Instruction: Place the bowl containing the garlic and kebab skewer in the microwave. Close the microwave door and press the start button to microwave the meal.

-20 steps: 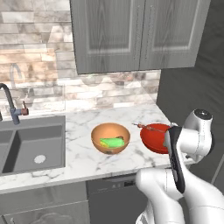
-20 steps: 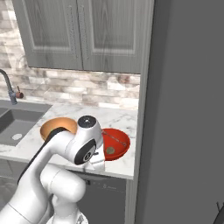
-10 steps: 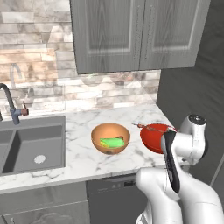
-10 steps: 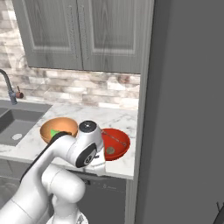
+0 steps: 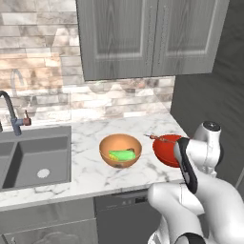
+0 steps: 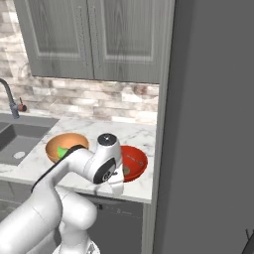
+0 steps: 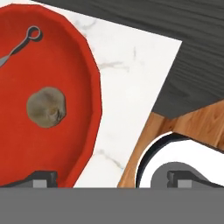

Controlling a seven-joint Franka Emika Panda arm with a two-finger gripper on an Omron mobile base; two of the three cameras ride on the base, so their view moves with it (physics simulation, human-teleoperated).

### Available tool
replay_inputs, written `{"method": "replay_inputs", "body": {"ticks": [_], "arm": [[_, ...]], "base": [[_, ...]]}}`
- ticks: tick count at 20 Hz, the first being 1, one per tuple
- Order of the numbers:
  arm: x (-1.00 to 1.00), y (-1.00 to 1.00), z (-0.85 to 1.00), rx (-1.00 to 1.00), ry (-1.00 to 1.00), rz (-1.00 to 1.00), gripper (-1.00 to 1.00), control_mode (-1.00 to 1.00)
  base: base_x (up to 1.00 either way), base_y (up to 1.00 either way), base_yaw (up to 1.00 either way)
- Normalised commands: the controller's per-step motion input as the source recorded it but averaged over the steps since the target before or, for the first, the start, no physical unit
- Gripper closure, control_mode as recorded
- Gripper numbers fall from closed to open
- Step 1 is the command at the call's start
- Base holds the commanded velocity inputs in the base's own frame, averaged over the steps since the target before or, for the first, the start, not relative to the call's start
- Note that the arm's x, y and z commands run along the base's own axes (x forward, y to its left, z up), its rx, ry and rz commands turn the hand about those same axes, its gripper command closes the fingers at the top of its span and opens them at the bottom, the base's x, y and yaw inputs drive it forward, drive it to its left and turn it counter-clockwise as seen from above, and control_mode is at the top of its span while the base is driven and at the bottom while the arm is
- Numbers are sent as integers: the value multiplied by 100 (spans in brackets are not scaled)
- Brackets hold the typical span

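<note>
You are at the very start of the job — nothing of the task reads as done yet. The bowl point(image 5: 167, 149) sits on the worktop point(image 5: 86, 176), right of centre in the left base view, just beside the orange-tan bowl point(image 5: 120, 150) that holds a green item point(image 5: 122, 155). In the right base view the red bowl shows at centre frame, partly behind the arm's wrist.

In the hand view the bowl fills the left half, with the garlic point(image 7: 47, 107) lying left of centre inside it and the ring end of the kebab skewer point(image 7: 20, 44) at upper left. Its meat end runs out of that frame.

The claw point(image 7: 111, 178) stands wide open, holding nothing. Its two dark tips rise at the bottom of the hand view — one over the bowl's interior, the other out past the worktop's edge, so the near rim lies between them. Whether a tip touches the rim, you cannot tell from here.

All that remains, by my reading:
- grip the rim and lift the bowl
- carry it to the microwave and set it inside
- shut the door
- press start
</note>
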Motion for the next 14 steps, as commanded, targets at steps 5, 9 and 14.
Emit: {"method": "replay_inputs", "body": {"ticks": [5,9,14], "arm": [[21,-9,-16,3,3,0,-100,-100],[19,-8,-22,2,1,0,-100,-100],[19,-4,-27,1,0,0,-100,-100]], "base": [[0,0,0],[0,0,0],[0,0,0]]}}
